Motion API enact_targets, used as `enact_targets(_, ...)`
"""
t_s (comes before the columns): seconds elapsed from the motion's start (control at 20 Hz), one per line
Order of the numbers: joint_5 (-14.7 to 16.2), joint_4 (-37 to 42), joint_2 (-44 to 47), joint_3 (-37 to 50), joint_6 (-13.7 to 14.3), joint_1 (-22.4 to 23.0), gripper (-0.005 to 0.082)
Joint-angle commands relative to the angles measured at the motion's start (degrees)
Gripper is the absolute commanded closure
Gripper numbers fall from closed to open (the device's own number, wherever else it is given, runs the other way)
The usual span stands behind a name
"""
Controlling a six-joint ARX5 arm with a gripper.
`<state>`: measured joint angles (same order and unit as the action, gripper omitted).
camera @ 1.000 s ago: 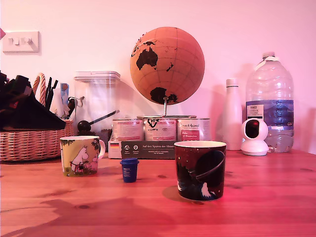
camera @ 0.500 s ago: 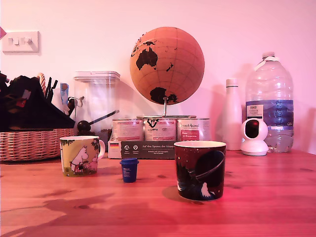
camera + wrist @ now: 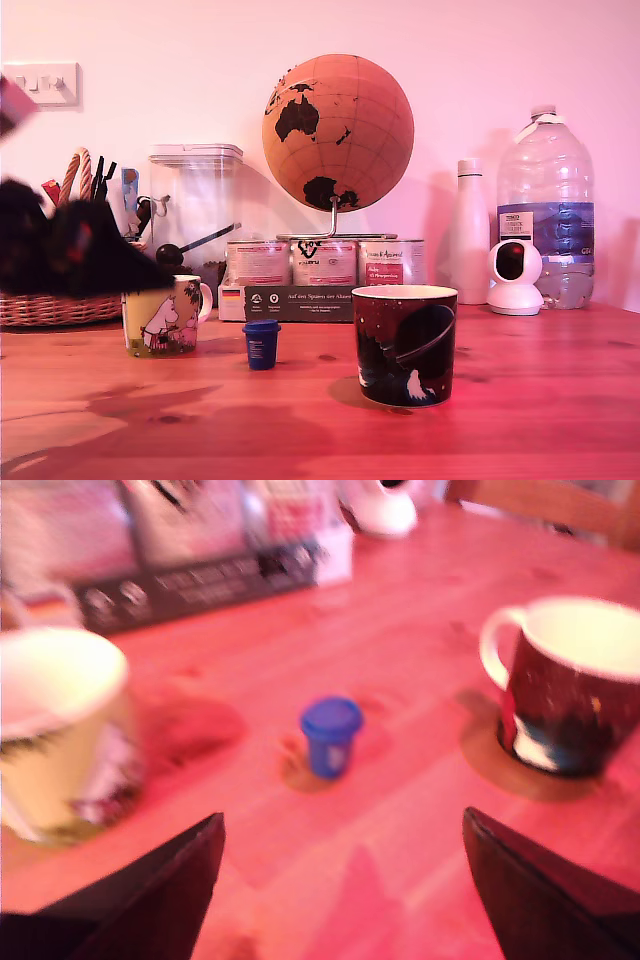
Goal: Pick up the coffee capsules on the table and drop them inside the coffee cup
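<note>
A dark blue coffee capsule [image 3: 262,343] stands upright on the wooden table between two mugs; in the wrist view this capsule [image 3: 330,735] sits ahead of the fingers. The dark coffee cup [image 3: 405,345] with a night-sky print stands to the exterior view's right of it, its pale inside [image 3: 585,640] showing no contents. My gripper [image 3: 75,250] is a blurred black shape at the exterior view's left, above and in front of a pale cartoon mug [image 3: 163,315]. The wrist view shows the gripper [image 3: 342,818] open, nothing between its fingers [image 3: 165,880], short of the capsule.
Behind the mugs are a wicker basket [image 3: 50,308], a clear canister [image 3: 197,215], tins and a dark box [image 3: 300,302] under a globe [image 3: 338,132], a white bottle [image 3: 470,235], a small white camera [image 3: 516,278] and a large water bottle [image 3: 548,210].
My arm has swung down from over the basket toward the pale mug and is motion-blurred. The capsule and both mugs have not moved.
</note>
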<state>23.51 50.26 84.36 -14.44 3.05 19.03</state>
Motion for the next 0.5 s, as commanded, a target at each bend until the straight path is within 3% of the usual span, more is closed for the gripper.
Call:
enact_targets(0.0,0.07,2.45,2.99,0.42,0.22,0.63,0.008)
enact_targets(0.45,0.0,5.14,14.43,-4.85,0.2,3.91,0.008)
